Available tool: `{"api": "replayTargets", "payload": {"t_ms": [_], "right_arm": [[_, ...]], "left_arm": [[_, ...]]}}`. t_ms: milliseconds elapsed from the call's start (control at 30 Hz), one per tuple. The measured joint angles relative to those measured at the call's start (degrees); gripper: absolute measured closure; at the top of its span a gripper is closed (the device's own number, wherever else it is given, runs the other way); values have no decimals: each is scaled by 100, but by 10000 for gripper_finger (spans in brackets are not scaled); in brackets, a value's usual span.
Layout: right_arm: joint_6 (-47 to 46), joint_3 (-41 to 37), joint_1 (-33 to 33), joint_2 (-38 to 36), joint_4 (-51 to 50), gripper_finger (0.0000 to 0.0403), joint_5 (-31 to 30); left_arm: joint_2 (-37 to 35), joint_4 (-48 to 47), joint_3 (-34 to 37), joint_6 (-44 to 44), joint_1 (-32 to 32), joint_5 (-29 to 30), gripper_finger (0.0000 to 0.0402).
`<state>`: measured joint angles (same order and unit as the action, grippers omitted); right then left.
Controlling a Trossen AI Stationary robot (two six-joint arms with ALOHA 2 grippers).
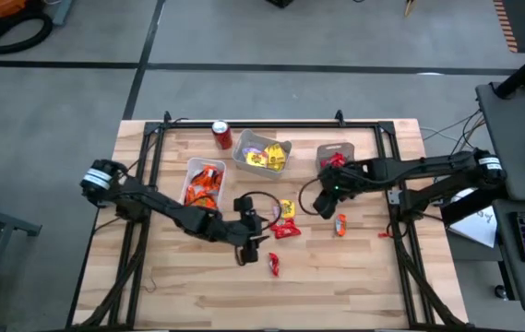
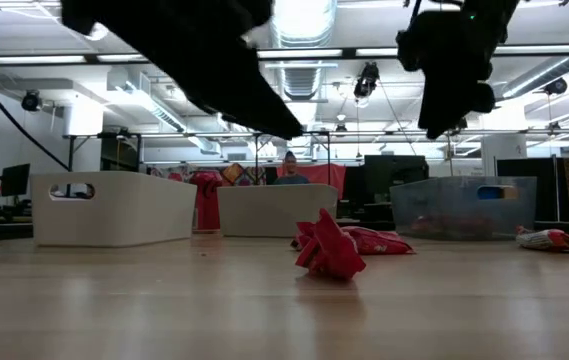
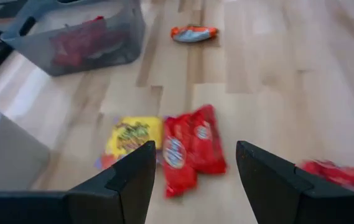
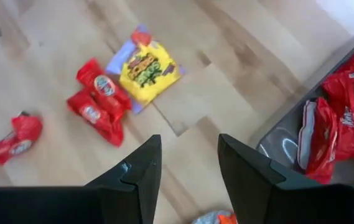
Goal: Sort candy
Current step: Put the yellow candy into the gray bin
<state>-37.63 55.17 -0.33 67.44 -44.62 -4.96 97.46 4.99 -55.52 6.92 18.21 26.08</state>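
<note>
Left gripper (image 1: 260, 242): we see it partly open and empty, hovering near the desk's (image 1: 354, 286) middle.
Right gripper (image 1: 322, 205): released, holding nothing, by the clear bin (image 1: 334, 153).
Candy: we count a red pack (image 1: 286, 230), yellow pack (image 1: 287, 208), one red piece (image 1: 273, 266) toward the front edge and an orange piece (image 1: 340, 224), all loose; more fills the bins along the back edge.

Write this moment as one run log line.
left gripper: open, empty | right gripper: open, empty | red wrapped candy pair: on table | yellow wrapped candy: on table
</note>
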Motion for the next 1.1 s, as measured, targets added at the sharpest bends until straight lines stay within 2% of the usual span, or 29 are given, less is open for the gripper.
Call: {"api": "replayTargets", "payload": {"t_ms": [167, 500, 633, 867, 1100], "right_arm": [[24, 171, 276, 0, -131, 248, 1], [177, 119, 423, 0, -135, 246, -282], [168, 82, 421, 3, -135, 245, -604], [129, 60, 421, 15, -42, 245, -705], [129, 53, 421, 15, 51, 245, -715]], "left_arm": [[469, 282, -325, -484, -271, 43, 196], [797, 943, -206, -810, -879, -138, 193], [916, 1105, -204, -789, -1087, -317, 177], [1289, 1502, -197, -931, -1187, -363, 140], [1771, 1837, -197, -806, -1386, -555, 137]]}}
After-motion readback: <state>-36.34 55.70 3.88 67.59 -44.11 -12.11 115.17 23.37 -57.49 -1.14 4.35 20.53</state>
